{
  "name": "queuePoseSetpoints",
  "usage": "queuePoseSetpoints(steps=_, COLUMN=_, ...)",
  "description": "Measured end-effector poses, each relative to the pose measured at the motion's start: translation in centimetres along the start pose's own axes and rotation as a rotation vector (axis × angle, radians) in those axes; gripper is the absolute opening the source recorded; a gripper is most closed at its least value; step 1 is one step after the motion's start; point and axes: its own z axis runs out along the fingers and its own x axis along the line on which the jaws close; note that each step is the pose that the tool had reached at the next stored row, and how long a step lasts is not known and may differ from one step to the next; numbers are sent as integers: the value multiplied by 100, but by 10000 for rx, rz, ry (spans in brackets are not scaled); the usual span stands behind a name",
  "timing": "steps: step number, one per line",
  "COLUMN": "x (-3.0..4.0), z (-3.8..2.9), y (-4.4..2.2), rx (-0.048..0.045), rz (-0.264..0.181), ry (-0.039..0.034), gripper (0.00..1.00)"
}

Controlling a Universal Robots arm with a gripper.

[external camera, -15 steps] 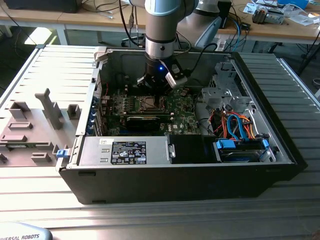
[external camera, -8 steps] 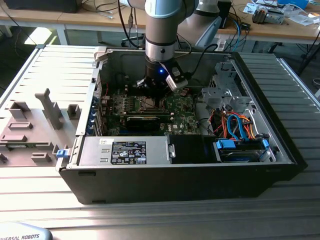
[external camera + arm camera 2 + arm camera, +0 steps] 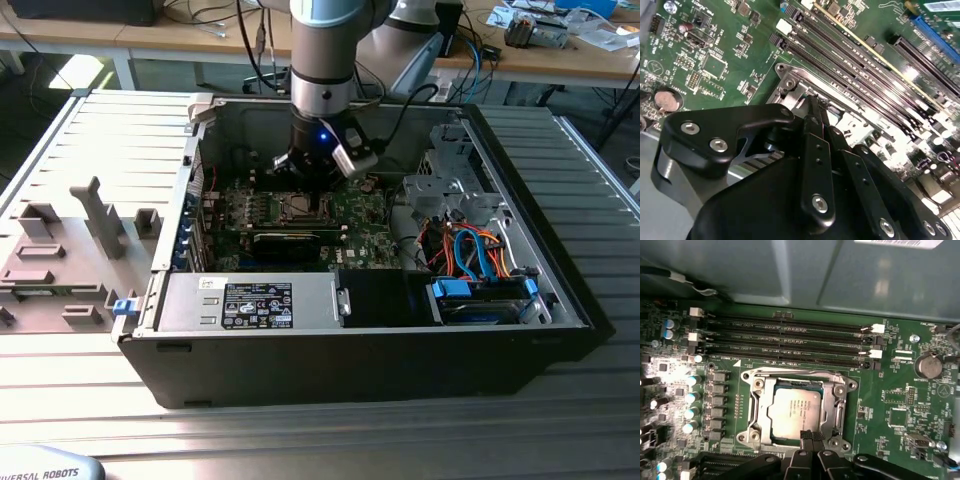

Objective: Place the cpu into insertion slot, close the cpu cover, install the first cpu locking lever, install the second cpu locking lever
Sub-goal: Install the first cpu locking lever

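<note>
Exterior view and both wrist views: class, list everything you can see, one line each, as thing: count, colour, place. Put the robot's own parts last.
Open desktop computer case: one, black and grey, on the ribbed metal table.
Ribbed metal table: one, silver-grey, under the case.
Green motherboard: one, on the case floor.
Small square silver-grey metal-topped cpu: one, seated in the insertion slot.
Silver-rimmed square insertion slot: one, mid-board, beside the memory slots.
Thin silver cpu cover frame: one, lying around the cpu.
Long black memory slots: several, parallel.
Round coin battery: one, silver.
Blue and orange cables: a bundle, at the exterior view's right.
Grey plastic fixtures: several, at the exterior view's left.
Arm: one, silver-grey, above the case.
Gripper: one, black, at the slot's edge.
</note>
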Motion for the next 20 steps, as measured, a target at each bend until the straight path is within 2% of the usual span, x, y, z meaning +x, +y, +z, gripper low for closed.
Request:
queuePoseSetpoints(steps=2, x=-1, z=-103, y=-4, rx=0, rz=-1, ry=-1, gripper=11)
queuePoseSetpoints(steps=6, x=-2, z=-201, y=-7, rx=0, rz=-1, ry=0, gripper=11)
queuePoseSetpoints(steps=20, x=-2, z=-206, y=-7, rx=0, rz=-1, ry=0, gripper=11)
